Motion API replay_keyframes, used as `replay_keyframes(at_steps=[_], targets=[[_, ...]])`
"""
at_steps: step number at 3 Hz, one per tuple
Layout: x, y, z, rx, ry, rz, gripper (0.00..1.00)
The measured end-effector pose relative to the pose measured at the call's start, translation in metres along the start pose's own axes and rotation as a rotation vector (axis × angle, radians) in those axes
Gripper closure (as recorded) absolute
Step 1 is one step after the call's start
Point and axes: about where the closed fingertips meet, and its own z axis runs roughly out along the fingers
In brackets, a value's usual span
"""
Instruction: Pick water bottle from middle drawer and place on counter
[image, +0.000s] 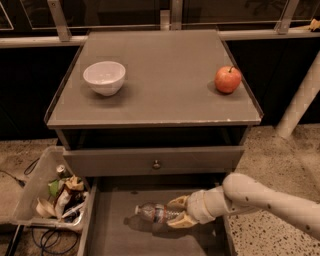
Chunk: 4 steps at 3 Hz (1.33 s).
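Note:
The water bottle (156, 213) is clear and ribbed with a dark label band. It lies on its side over the floor of the open middle drawer (112, 235), cap to the left. My gripper (176, 211) reaches in from the right on a pale arm (260, 198). Its tan fingers (178, 202) sit on either side of the bottle's right end and are closed on it. The grey counter (160, 85) is above, behind the drawer.
A white bowl (104, 77) stands on the counter's left and a red apple (227, 79) on its right. A drawer front with a round knob (156, 163) sits above the open drawer. A bin of rubbish (55, 192) stands left of the cabinet. A white post (300, 100) stands at the right.

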Motion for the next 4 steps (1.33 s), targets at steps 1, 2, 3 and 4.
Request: replay_keyframes(at_steps=[1,2,3,4], targets=[[-0.021,0.014,-0.044,-0.008,-0.029,-0.039,1.0],[-0.054,0.016,-0.079,0.02,-0.009,-0.081,1.0],[-0.094,0.004,-0.113,0.11,0.056,-0.092,1.0],[-0.133,-0.006,-0.148,0.222,0.111,-0.101,1.0]])
